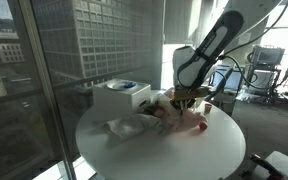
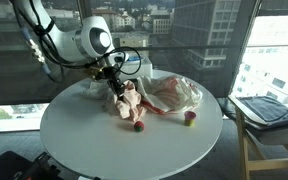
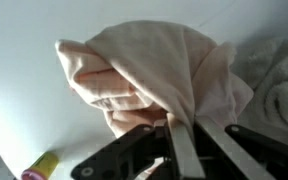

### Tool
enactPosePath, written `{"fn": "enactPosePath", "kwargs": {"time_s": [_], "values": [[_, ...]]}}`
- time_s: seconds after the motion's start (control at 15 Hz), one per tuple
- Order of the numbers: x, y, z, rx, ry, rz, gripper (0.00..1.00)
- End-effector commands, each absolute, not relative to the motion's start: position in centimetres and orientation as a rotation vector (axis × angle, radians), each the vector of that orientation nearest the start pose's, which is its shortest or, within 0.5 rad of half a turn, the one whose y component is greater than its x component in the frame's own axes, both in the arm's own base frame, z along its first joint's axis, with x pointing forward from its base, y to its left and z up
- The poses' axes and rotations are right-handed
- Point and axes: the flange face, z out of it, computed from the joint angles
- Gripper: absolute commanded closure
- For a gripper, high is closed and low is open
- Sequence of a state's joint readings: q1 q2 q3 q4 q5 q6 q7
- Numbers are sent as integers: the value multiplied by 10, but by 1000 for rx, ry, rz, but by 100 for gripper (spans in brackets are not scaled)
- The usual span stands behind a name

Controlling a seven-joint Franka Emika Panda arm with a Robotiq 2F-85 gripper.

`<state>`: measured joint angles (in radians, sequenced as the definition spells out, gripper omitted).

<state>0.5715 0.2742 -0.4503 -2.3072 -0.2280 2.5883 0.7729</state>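
Note:
A pale pink cloth [image 3: 144,70] lies bunched on the round white table [image 2: 84,140]. In the wrist view my gripper [image 3: 184,150] has its two fingers close together, pinching a fold of this cloth at its near edge. In both exterior views the gripper [image 1: 189,97] [image 2: 114,85] points down onto the cloth [image 1: 174,115] [image 2: 127,103], low over the tabletop.
A crumpled whitish bag or cloth [image 2: 174,93] [image 1: 129,127] lies beside the pink cloth. A small yellow-and-pink tub and a red and green ball rest on the table. A white box [image 1: 121,95] stands near the window. A chair [image 2: 269,110] stands off the table edge.

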Motion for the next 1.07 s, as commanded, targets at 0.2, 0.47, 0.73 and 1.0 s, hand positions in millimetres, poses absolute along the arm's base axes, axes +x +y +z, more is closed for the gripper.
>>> {"fn": "enactPosePath", "kwargs": {"time_s": [0.2, 0.47, 0.73, 1.0], "values": [[552, 62, 367, -3324, 958, -729, 92], [570, 36, 380, -3351, 977, -966, 92], [575, 23, 383, -3313, 1048, -1084, 92], [577, 23, 381, -3269, 1052, -1162, 92]]}}
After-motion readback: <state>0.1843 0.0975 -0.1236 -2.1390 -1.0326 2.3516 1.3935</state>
